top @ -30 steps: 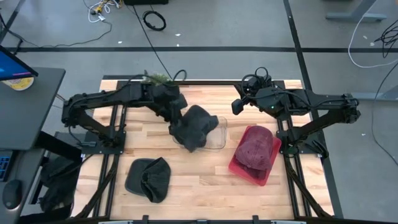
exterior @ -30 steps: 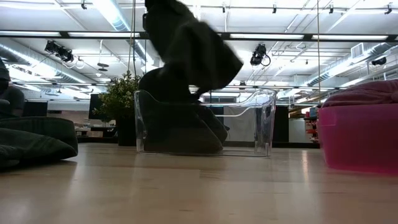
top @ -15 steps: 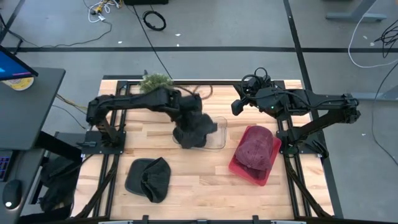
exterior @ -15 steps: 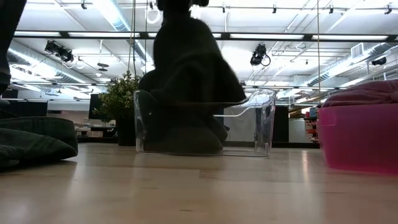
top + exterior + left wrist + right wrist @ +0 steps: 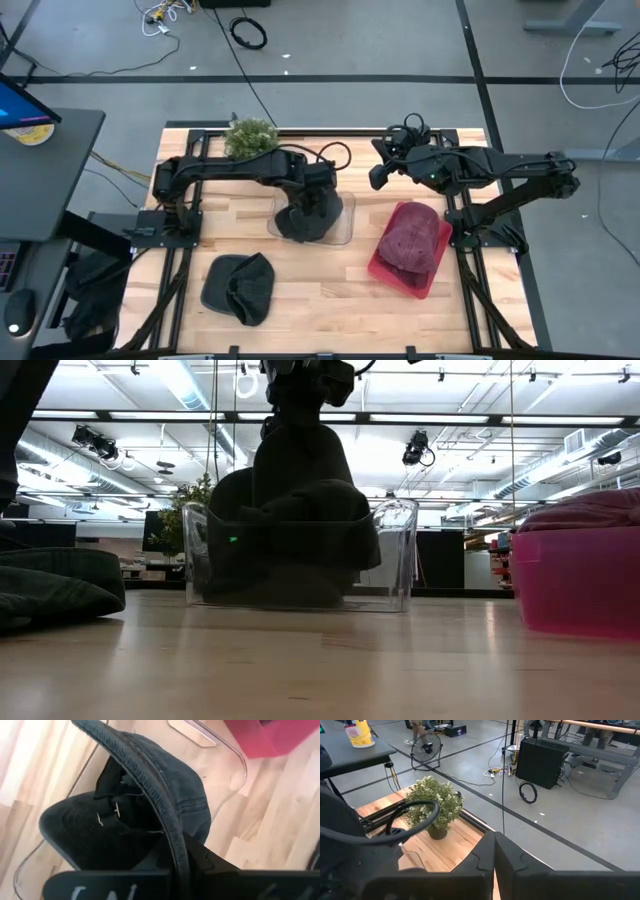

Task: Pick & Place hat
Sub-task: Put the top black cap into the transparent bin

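Observation:
My left gripper (image 5: 318,183) is shut on a dark hat (image 5: 305,215) above a clear plastic bin (image 5: 345,225) at the table's middle. In the low view the hat (image 5: 300,510) hangs from the gripper down into the bin (image 5: 395,560). A second dark hat (image 5: 238,288) lies flat on the table near the front left. A maroon hat (image 5: 410,240) sits in a pink bin (image 5: 400,280) at the right. My right gripper (image 5: 378,172) is shut and empty, held above the table's far right part. My left gripper pinches the hat's stitched rim edge (image 5: 172,827) between its two fingers. The fingers come from above, pointing down. The hat hangs slack below them, its crown (image 5: 85,830) and lower part inside the clear bin.
A small potted plant (image 5: 250,135) stands at the table's far edge, left of centre. The pink bin shows at the right in the low view (image 5: 580,585). Bare wood lies between the bins and the table's near edge.
My left gripper has gone toward the table's right edge and down, carrying the hat. The hat, first raised and tilted over the bin's left side, now hangs down into the bin. The clear bin has slid a little toward the table's left.

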### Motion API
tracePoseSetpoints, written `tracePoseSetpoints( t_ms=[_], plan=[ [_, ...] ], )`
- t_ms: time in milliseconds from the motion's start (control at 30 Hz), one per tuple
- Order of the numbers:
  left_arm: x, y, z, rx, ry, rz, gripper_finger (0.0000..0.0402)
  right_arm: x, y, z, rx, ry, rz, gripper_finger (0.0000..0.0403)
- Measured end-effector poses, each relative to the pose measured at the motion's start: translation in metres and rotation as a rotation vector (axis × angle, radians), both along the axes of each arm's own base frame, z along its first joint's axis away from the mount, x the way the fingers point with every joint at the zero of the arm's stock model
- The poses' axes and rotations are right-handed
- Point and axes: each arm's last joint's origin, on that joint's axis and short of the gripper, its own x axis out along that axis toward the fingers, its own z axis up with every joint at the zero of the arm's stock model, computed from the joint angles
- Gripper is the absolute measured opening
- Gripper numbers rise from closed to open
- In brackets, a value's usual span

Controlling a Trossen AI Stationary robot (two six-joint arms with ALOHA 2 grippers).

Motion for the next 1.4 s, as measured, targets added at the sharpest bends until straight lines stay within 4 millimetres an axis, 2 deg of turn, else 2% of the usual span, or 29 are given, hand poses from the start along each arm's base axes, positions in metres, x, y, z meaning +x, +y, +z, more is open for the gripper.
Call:
tracePoseSetpoints(
  t_ms=[300, 600, 833, 1067, 1233, 1400],
  plan=[
    [0.003, 0.001, -0.006, -0.05, 0.024, 0.056, 0.0012, 0.0, 0.0, 0.0, -0.005, 0.003, 0.004, 0.0005],
    [0.017, 0.0, -0.037, 0.016, 0.115, -0.029, 0.0011, 0.0, 0.0, 0.0, -0.017, 0.014, 0.009, 0.0005],
    [0.024, -0.001, -0.049, -0.125, 0.127, -0.017, 0.0012, 0.0, 0.0, 0.0, -0.019, 0.017, 0.01, 0.0004],
    [0.023, 0.008, -0.05, -0.157, 0.139, 0.07, 0.0014, 0.0, 0.0, 0.0, -0.019, 0.022, 0.01, 0.0004],
    [0.02, 0.012, -0.05, -0.125, 0.174, 0.109, 0.0035, 0.0, 0.0, -0.001, -0.019, 0.026, 0.01, 0.0004],
    [0.017, 0.012, -0.051, -0.108, 0.203, 0.107, 0.0076, -0.001, 0.0, -0.001, -0.02, 0.033, 0.011, 0.0004]
  ],
)
